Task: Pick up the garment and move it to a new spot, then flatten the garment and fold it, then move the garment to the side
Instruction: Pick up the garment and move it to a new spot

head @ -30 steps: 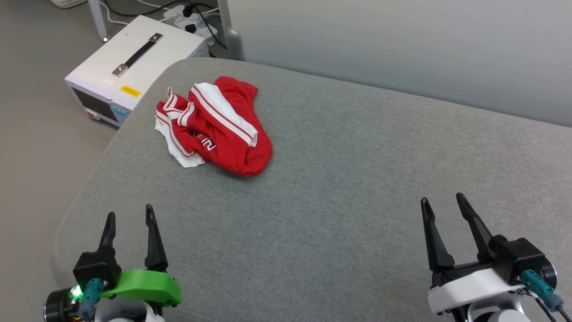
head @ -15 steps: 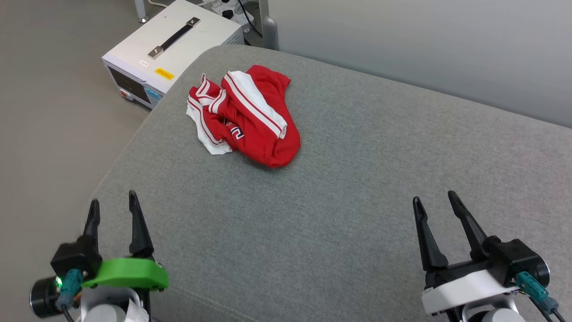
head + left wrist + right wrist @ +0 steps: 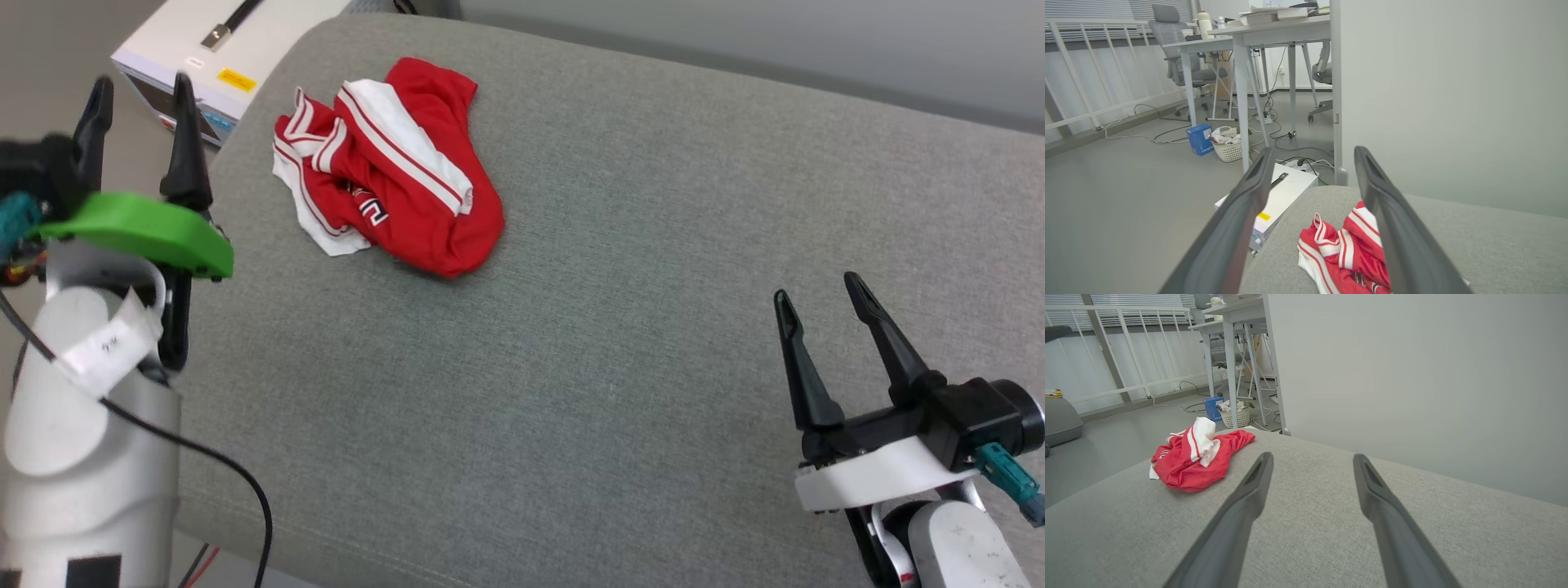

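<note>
The left pincer (image 3: pixel 140 83) hangs with both long dark fingers spread wide and nothing between them, at the left edge of the grey padded cushion (image 3: pixel 620 367). The garment (image 3: pixel 392 192) lies just to its right, on the far left part of the cushion and clear of the fingers. In the left wrist view the left pincer (image 3: pixel 1313 151) points over the garment (image 3: pixel 1343 253), and one finger covers part of the cloth.

The right pincer (image 3: pixel 818 287) is also fully spread and empty, over the near right of the cushion, well apart from the garment. From the right wrist, the right pincer (image 3: pixel 1311 456) frames bare cushion, and the garment (image 3: pixel 1188 465) sits far off to the left.

The garment is a soft, crumpled heap of red cloth with a white sleeve folded on top and white-and-red striped edging. A scrap of dark lettering shows in the folds but is too bunched to read. The cushion is a coarse grey weave with rounded corners.

Beyond the cushion's far left corner stands a white box (image 3: pixel 196 37) with a dark handle and a yellow label, cut off by the top edge of the head view. A pale partition (image 3: pixel 1412 375) rises behind the cushion.
</note>
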Robot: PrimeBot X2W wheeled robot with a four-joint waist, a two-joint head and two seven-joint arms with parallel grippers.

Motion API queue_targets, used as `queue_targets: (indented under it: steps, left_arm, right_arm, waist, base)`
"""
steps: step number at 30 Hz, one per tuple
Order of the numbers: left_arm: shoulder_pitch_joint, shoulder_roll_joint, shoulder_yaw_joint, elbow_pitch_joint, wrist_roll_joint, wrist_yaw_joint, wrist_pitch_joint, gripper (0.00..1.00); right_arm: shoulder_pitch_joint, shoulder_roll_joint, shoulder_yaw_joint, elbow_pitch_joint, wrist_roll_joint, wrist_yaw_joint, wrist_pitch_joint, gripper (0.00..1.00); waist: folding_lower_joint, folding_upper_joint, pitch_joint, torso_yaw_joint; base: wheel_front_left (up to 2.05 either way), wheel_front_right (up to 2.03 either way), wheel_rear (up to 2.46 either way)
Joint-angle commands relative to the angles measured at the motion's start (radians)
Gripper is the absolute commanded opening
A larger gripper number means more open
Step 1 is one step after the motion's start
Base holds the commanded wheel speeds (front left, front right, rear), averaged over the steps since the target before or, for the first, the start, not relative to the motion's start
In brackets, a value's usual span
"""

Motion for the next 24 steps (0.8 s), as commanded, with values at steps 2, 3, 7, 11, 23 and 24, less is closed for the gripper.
queue_targets:
  steps: [2, 3, 7, 11, 23, 24]
  left_arm:
    - [-0.114, 0.063, -0.1, 0.049, -0.094, -0.005, 0.127, 1.0]
    - [-0.151, 0.085, -0.135, 0.064, -0.126, -0.005, 0.179, 1.0]
    - [-0.252, 0.147, -0.247, 0.124, -0.254, -0.005, 0.391, 1.0]
    - [-0.313, 0.187, -0.344, 0.166, -0.37, -0.005, 0.583, 1.0]
    - [-0.361, 0.216, -0.543, 0.3, -0.556, -0.005, 0.888, 1.0]
    - [-0.359, 0.215, -0.557, 0.32, -0.56, -0.005, 0.899, 1.0]
  right_arm:
    - [-0.038, -0.017, 0.005, -0.015, -0.01, 0.007, -0.006, 1.0]
    - [-0.047, -0.022, 0.008, -0.019, -0.012, 0.007, -0.006, 1.0]
    - [-0.077, -0.037, 0.02, -0.027, -0.013, 0.007, -0.006, 1.0]
    - [-0.097, -0.047, 0.03, -0.024, -0.009, 0.007, -0.006, 1.0]
    - [-0.16, -0.075, 0.059, -0.001, 0.0, 0.007, -0.006, 1.0]
    - [-0.164, -0.076, 0.061, 0.002, 0.0, 0.007, -0.006, 1.0]
  waist:
    - [-0.0001, 0.0, 0.082, -0.063]
    - [-0.0001, 0.0, 0.094, -0.071]
    - [-0.0001, 0.0, 0.134, -0.1]
    - [-0.0001, 0.0, 0.17, -0.128]
    - [-0.0001, 0.0, 0.269, -0.194]
    - [-0.0001, 0.0, 0.274, -0.199]
  base:
    - [0.0, 0.0, 0.0]
    - [0.0, 0.0, 0.0]
    - [0.0, 0.0, 0.0]
    - [0.0, 0.0, 0.0]
    - [0.0, 0.0, 0.0]
    - [0.0, 0.0, 0.0]
